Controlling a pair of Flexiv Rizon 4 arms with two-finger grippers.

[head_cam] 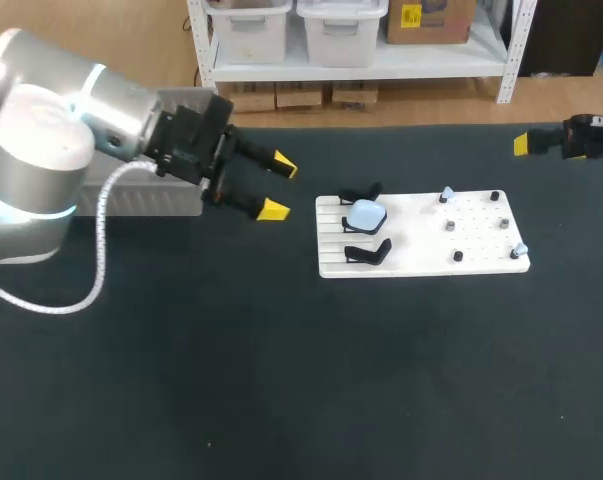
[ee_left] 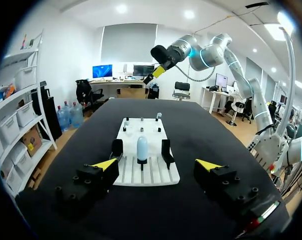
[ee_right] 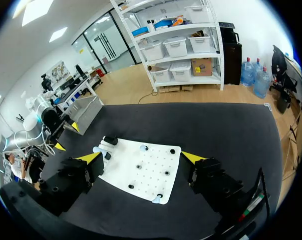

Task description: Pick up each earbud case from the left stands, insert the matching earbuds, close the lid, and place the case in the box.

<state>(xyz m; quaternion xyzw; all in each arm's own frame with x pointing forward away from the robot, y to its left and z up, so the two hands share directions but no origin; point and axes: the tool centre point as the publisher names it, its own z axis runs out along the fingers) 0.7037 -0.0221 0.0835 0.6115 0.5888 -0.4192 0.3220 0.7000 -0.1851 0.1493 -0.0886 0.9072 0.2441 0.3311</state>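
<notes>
A pale blue earbud case [head_cam: 366, 214] rests between two black stands [head_cam: 368, 252] at the left end of a white board [head_cam: 421, 262]. Small earbuds [head_cam: 447, 192] sit on pegs on the board's right half. My left gripper [head_cam: 278, 187] hovers open and empty just left of the board, pointing at the stands. In the left wrist view the case [ee_left: 141, 147] stands ahead of the open left gripper [ee_left: 157, 165], clear of both fingers. My right gripper [ee_right: 140, 157] is open and empty, high above the board [ee_right: 140, 172] and beyond its right end.
A grey box [head_cam: 146, 195] sits at the table's left, partly hidden behind my left arm. Several black pegs [head_cam: 503, 224] stick up from the board's right half. Dark table surface [head_cam: 301, 380] stretches in front of the board.
</notes>
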